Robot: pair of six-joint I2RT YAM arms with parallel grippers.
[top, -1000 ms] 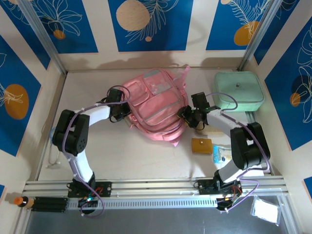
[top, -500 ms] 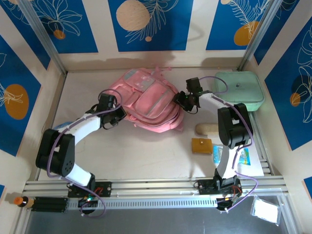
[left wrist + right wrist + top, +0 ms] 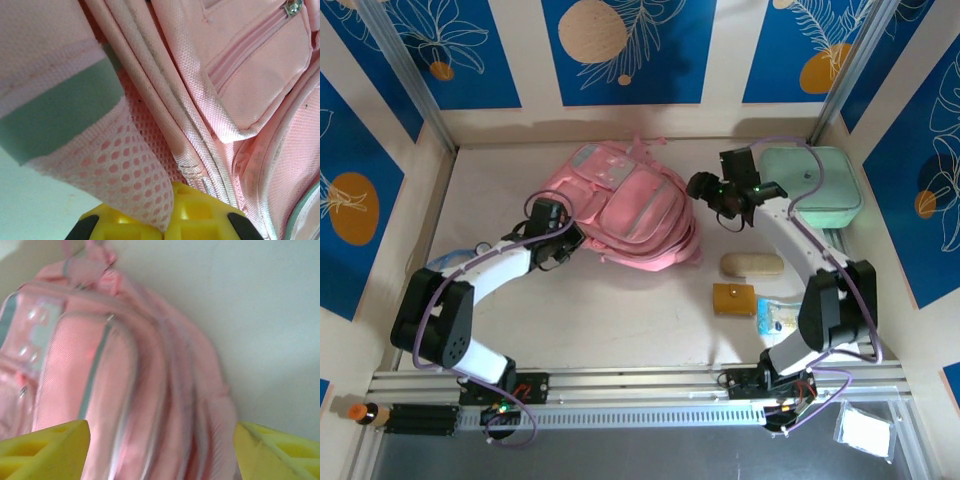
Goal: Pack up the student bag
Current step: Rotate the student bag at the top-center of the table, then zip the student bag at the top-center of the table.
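The student bag [image 3: 635,205] has swung round on the bench [image 3: 620,310], and the right hand [image 3: 699,188] has let go of it

The bag lies mid-bench, long axis roughly 11 to 5 o'clock. The left hand [image 3: 570,238] is pressed together on mesh fabric at the bag's 8 o'clock edge. The right hand, fingers spread, sits just off its 2 o'clock edge, so the left is nearer

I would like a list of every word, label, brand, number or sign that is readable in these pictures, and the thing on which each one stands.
No text can be read anywhere.
Blue packet: it carries some print, too small to read.
Pink backpack: no words or logo seen from above or in either wrist view.
Mint-green case: no label seen.
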